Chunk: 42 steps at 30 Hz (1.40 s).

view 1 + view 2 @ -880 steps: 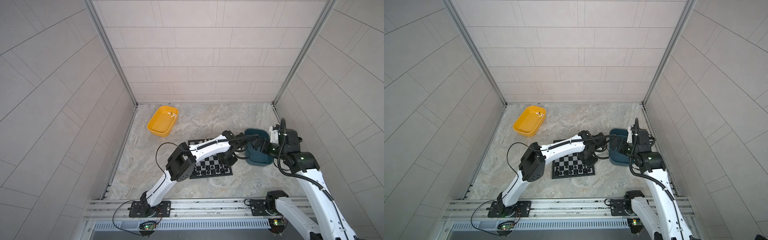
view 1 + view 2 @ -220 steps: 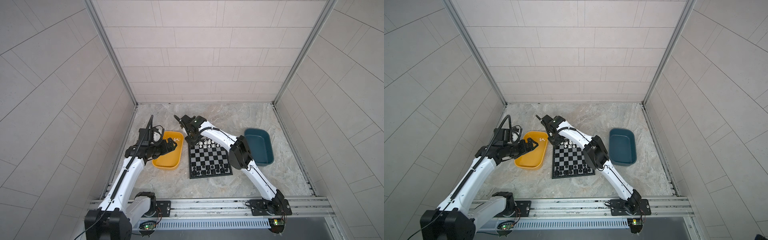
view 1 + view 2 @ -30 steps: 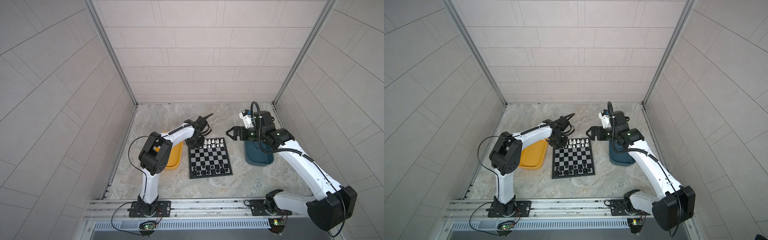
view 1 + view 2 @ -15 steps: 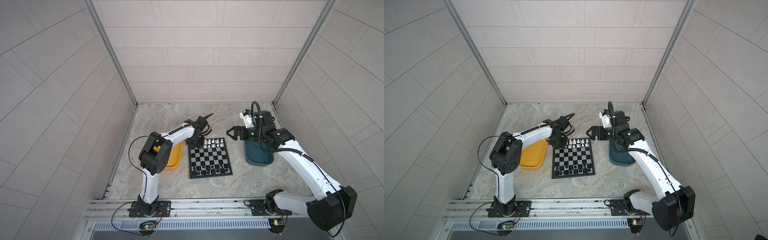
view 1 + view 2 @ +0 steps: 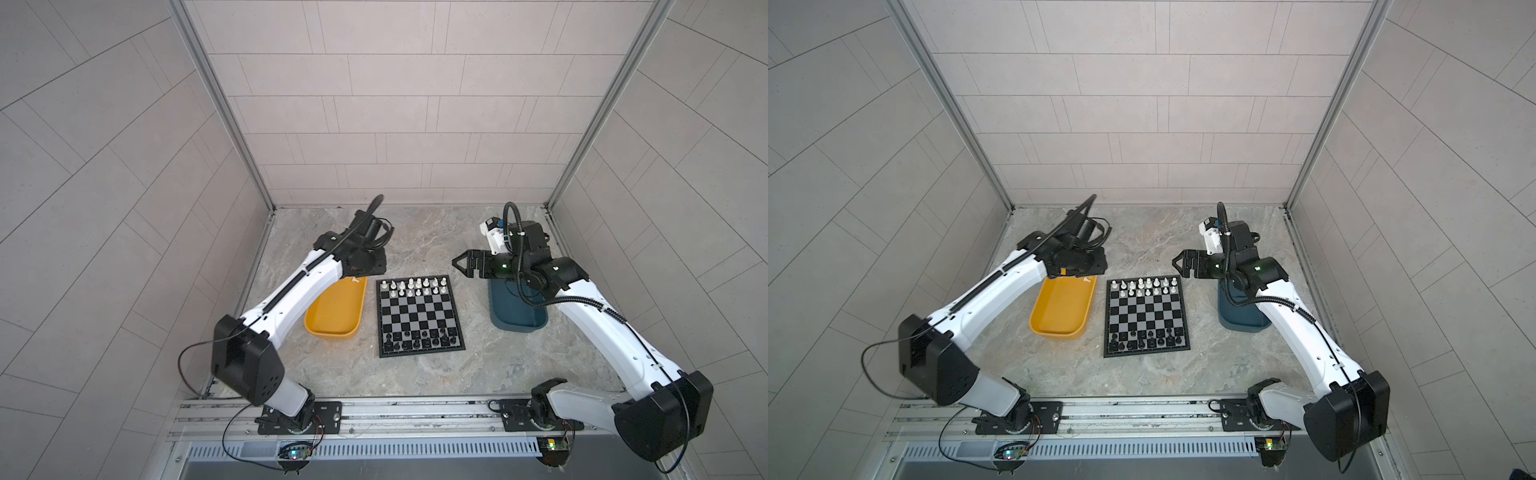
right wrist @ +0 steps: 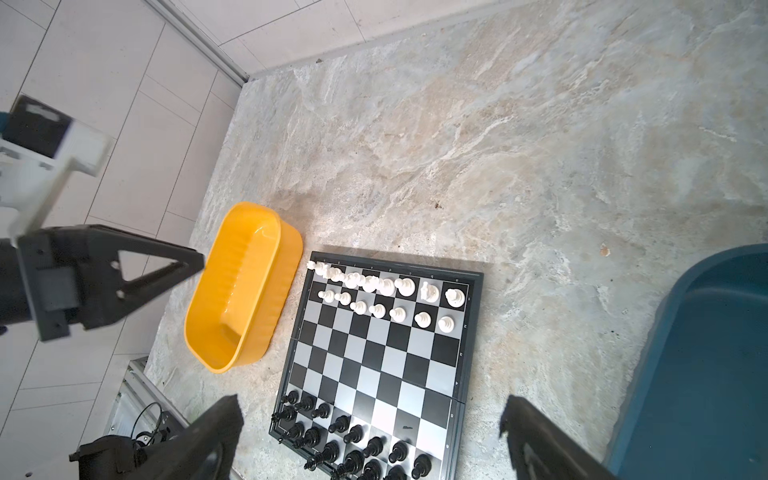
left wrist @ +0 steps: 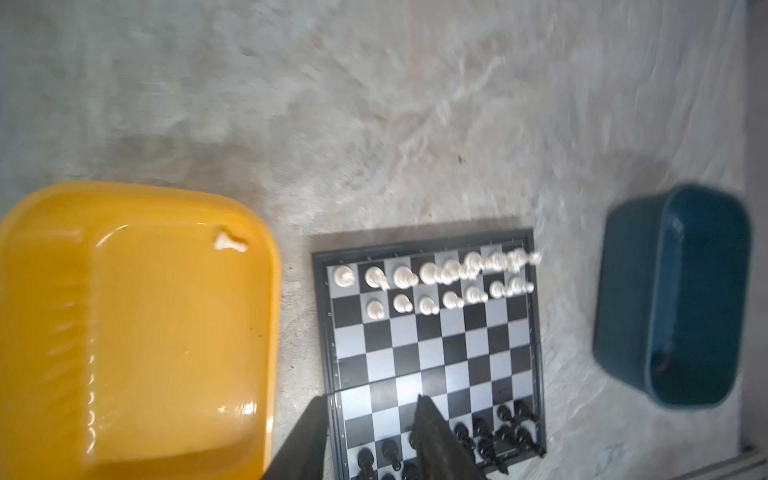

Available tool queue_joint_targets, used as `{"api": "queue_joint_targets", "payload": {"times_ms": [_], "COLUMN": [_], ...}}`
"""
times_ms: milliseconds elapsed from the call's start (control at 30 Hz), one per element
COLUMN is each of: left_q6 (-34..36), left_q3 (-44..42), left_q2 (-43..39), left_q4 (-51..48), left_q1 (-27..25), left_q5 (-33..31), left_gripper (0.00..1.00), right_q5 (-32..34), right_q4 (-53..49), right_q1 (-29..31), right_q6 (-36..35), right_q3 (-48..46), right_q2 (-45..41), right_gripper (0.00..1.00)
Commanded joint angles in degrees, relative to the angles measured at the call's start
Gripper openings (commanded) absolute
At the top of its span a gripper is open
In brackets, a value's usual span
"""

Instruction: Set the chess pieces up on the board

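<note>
Left tool (image 7: 370, 399) hovers part-open and empty over the far end of the yellow tray (image 5: 332, 311). The lone white piece (image 7: 230, 242) lies toppled in that tray's far right corner, close by, its long axis roughly left-right. On the board (image 5: 417, 320) the far-left pawn square stands bare. Right tool (image 6: 370, 399), wide open and empty, sits well apart.

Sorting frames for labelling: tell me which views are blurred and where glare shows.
Left wrist view: smeared throughout, the white pieces streaked, bright glare spots on the yellow tray. Right wrist view: the board and its squares are sharp. Both top views: sharp and evenly lit, with soft shadows only.
</note>
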Motion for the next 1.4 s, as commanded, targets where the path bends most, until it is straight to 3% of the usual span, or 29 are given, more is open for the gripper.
{"api": "queue_joint_targets", "payload": {"times_ms": [0, 133, 433, 700, 1233, 1367], "left_q6": [-8.8, -14.0, -20.2, -21.4, -22.4, -22.9], "left_q3": [-5.7, -3.9, 1.6, 4.0, 3.6, 3.2], "left_q2": [2.4, 9.1, 21.7, 26.7, 32.0, 32.4], "left_q4": [3.6, 4.8, 5.5, 5.0, 6.6, 7.2], "left_q1": [7.5, 12.4, 12.8, 12.7, 12.5, 12.5], "left_q5": [7.5, 11.3, 3.7, -0.2, -1.1, 1.5], "left_gripper": [0.34, 0.30, 0.30, 0.34, 0.33, 0.36], "right_q5": [0.2, 0.0, -1.8, -2.0, -2.4, -2.5], "right_q4": [2.4, 3.7, 4.5, 4.3, 4.3, 4.3], "right_q1": [1.1, 3.6, 4.7, 4.5, 3.5, 3.2], "right_q6": [1.3, 1.7, 1.8, 1.1, 1.3, 1.4], "right_q3": [0.4, 1.5, 2.3, 1.7, 0.9, 0.7], "right_q2": [1.3, 3.0, 4.6, 4.7, 4.2, 4.0], "right_gripper": [0.98, 0.96, 0.94, 0.94, 0.90, 0.90]}}
